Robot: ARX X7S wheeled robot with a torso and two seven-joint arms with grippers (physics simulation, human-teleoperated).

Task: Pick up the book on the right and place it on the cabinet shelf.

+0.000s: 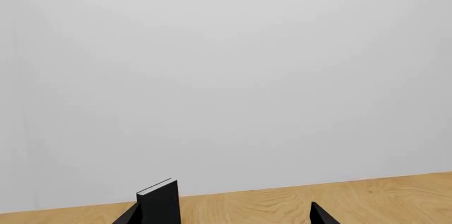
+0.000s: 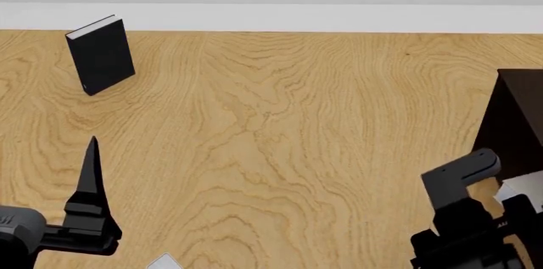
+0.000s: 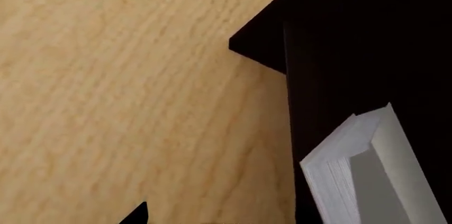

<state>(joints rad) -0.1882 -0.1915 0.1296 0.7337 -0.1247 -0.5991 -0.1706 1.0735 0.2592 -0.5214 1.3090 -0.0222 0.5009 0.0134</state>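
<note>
The light-grey book (image 3: 367, 181) with white page edges shows close in the right wrist view, tilted against the very dark cabinet (image 3: 367, 38). I cannot tell whether it rests on a shelf board. My right gripper (image 3: 222, 218) is open: one fingertip (image 3: 134, 214) stands far from the book with bare wood between, and the other finger is lost against the dark cabinet. In the head view the right arm (image 2: 462, 218) is beside the cabinet (image 2: 519, 116), and a pale bit of the book (image 2: 523, 187) shows at the edge. My left gripper (image 1: 222, 216) is open and holds nothing.
A smaller black book (image 2: 100, 55) stands upright at the far left of the wooden table (image 2: 280, 142), just ahead of the left gripper (image 2: 90, 154). A pale corner of something (image 2: 164, 260) shows at the head view's near edge. A white wall runs behind the table.
</note>
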